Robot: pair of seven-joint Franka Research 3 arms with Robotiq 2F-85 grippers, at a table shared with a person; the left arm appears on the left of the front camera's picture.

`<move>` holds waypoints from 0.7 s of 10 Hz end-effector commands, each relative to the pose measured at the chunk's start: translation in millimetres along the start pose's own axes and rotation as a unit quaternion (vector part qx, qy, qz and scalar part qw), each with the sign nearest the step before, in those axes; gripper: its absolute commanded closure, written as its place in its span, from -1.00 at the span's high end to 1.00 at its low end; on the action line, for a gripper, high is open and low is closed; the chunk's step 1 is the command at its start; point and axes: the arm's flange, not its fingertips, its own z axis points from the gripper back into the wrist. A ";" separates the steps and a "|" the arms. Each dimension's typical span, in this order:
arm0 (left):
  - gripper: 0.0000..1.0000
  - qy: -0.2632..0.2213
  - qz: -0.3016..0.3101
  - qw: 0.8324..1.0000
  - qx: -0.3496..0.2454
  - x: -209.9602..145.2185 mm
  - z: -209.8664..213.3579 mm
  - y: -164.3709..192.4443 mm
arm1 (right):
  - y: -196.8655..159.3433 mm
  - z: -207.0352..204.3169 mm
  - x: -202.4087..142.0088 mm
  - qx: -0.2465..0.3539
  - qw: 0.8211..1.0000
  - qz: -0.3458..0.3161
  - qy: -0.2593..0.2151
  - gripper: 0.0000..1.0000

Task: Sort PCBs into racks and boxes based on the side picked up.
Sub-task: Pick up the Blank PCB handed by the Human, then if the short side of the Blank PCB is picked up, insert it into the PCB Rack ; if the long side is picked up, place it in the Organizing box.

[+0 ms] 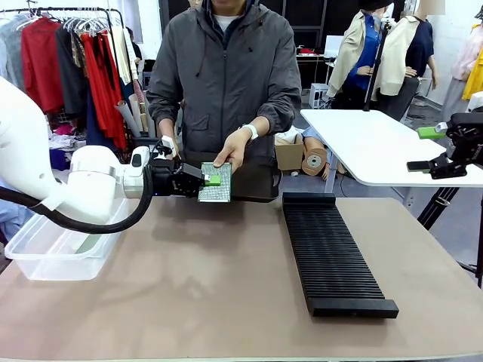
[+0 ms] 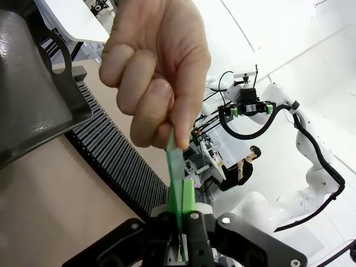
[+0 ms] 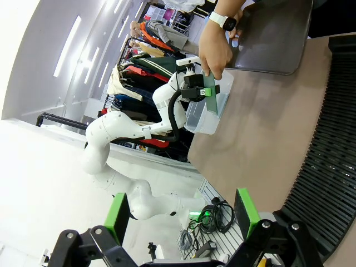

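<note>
A PCB (image 1: 220,191) is held upright over the table's far edge, its speckled silvery face toward the front camera. My left gripper (image 1: 212,181) is shut on its left edge. The person's hand (image 1: 231,153) pinches the same board from the right. In the left wrist view the PCB (image 2: 174,167) stands edge-on between my left gripper's (image 2: 183,214) pads, with the person's hand (image 2: 156,78) on its top. The black slotted rack (image 1: 332,253) lies right of centre and the clear box (image 1: 53,249) sits at the left. My right gripper (image 1: 429,149) hangs open and empty above the far right; its own view shows the right gripper (image 3: 181,214) with the pads spread wide.
A flat black tray (image 1: 253,185) sits at the far edge in front of the person. A white side table (image 1: 377,151) stands behind the right end. Bare brown tabletop (image 1: 196,279) lies between box and rack.
</note>
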 end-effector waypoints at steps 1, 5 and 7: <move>-1.00 -0.002 0.000 1.000 -0.002 0.7 -0.7 -0.6 | 0.5 -0.9 -2.2 -0.002 1.000 0.008 -0.004 1.00; -1.00 -0.002 0.000 1.000 -0.002 0.7 -0.7 -0.6 | 0.5 -0.9 -2.2 -0.002 1.000 0.008 -0.004 1.00; -1.00 -0.002 0.000 1.000 -0.002 0.7 -0.7 -0.6 | 0.5 -0.9 -2.2 -0.002 1.000 0.008 -0.004 1.00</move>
